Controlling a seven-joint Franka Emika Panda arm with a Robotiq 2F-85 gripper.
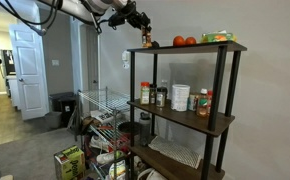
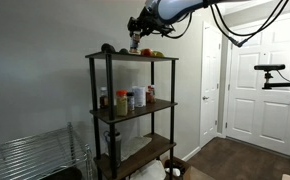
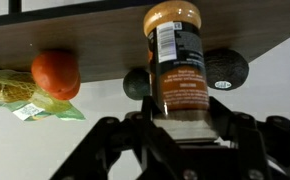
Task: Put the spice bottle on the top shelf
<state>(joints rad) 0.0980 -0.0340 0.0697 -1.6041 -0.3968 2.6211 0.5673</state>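
Note:
My gripper [image 1: 145,30] is shut on the spice bottle [image 3: 175,65], a slim reddish-brown bottle with a label. In the wrist view the bottle stands between my fingers [image 3: 180,125] against the dark brown top shelf [image 3: 95,45]. In both exterior views I hold the bottle [image 1: 149,41] [image 2: 134,42] over the top shelf [image 1: 190,48] [image 2: 135,57], its base at or just above the board. Whether it touches the board I cannot tell.
Tomatoes [image 1: 185,41] and a packet [image 1: 218,38] lie on the top shelf; one tomato [image 3: 56,73] is near the bottle. Jars and bottles [image 1: 175,97] crowd the middle shelf. A chrome wire rack [image 1: 100,115] stands beside the rack. A dark round object [image 3: 225,68] sits behind the bottle.

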